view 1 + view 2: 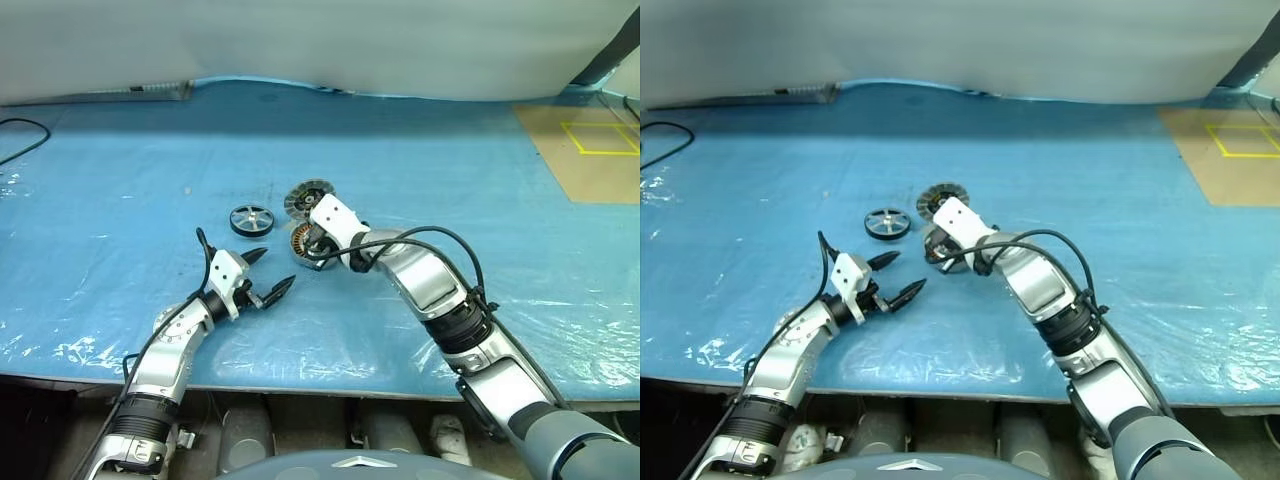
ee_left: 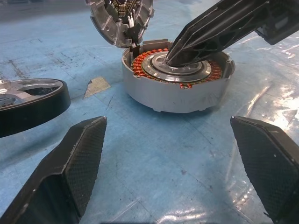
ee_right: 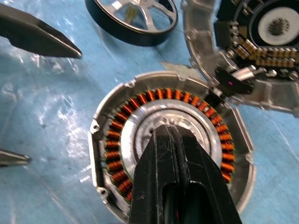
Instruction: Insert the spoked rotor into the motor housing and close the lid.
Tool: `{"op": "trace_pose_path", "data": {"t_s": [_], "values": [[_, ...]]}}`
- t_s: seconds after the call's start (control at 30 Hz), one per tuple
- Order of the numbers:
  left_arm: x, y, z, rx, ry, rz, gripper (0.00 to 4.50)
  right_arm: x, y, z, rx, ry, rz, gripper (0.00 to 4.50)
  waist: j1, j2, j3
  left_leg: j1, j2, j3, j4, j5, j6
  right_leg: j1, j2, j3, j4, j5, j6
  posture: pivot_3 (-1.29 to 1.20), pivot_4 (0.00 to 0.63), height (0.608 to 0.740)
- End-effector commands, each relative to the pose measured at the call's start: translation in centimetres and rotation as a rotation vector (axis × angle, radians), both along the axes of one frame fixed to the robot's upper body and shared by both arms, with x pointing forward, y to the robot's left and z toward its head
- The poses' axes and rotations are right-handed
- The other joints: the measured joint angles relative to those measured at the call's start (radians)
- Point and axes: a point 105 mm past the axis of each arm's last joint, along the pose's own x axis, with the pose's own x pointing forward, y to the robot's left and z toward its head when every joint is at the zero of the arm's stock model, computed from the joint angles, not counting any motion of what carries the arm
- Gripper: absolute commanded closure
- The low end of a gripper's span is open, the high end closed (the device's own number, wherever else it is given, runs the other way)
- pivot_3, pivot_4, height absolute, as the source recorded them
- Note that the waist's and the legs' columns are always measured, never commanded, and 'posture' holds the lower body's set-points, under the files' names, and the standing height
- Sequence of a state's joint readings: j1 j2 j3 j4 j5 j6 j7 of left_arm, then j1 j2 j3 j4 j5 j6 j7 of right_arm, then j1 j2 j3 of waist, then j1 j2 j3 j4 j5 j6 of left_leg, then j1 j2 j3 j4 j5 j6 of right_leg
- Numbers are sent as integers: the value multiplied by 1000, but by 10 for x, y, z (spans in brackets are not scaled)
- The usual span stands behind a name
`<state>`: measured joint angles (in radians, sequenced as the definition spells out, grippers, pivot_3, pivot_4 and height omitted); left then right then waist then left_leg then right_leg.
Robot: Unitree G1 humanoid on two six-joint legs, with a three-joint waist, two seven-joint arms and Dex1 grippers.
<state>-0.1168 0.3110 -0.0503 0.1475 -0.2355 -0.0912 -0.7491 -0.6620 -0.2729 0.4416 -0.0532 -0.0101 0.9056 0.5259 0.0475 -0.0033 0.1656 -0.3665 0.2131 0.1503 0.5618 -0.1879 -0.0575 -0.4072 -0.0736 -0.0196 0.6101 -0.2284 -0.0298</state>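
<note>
While our right gripper (image 3: 174, 140) presses its closed fingers on the silver centre of the motor housing (image 2: 177, 86), the spoked rotor (image 1: 251, 219) lies flat on the blue mat, just beyond and to the left of our left gripper (image 1: 268, 272), whose fingers stand wide and empty. We judge the left arm nearer. The lid (image 1: 307, 197) stands hinged up behind the housing.
</note>
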Motion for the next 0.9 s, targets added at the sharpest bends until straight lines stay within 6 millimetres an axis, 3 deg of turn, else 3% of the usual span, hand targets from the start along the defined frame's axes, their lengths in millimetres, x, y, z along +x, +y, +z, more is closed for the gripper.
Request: {"op": "trace_pose_path", "data": {"t_s": [0.03, 0.27, 0.43, 0.63, 0.9], "values": [[1, -2, 11, -10, -48, -5, 0, 2, 2, 10, 18, -38, 4, 4471, -1, 0, 0, 0, 0, 0, 0, 0, 0, 0, 0, 0, 0, 0, 0, 0, 150, 740], [1, -3, 11, -14, -48, -8, 0, 1, 2, 5, 34, -22, -6, 4471, -1, 0, 0, 0, 0, 0, 0, 0, 0, 0, 0, 0, 1, 0, 0, 0, 150, 740], [2, 1, 15, -20, -56, 4, 0, -4, 5, 21, 93, -32, 38, 4471, -1, 0, 0, 0, 0, 0, 1, 0, 0, 0, 0, 0, 1, 0, 0, 0, 150, 740], [9, 21, 37, -25, -100, 48, 0, -13, 1, 38, 159, -65, 105, 4471, 0, 0, 0, 0, 0, 0, 1, 0, 0, 0, 0, 0, 1, 0, 0, 0, 150, 740], [32, 48, 66, -33, 2, 71, 0, -45, 6, 61, 352, -155, 267, 4471, 3, 0, 0, 0, 0, 0, 1, 0, 0, 0, 0, 0, 3, 0, 0, 0, 150, 740]]}}
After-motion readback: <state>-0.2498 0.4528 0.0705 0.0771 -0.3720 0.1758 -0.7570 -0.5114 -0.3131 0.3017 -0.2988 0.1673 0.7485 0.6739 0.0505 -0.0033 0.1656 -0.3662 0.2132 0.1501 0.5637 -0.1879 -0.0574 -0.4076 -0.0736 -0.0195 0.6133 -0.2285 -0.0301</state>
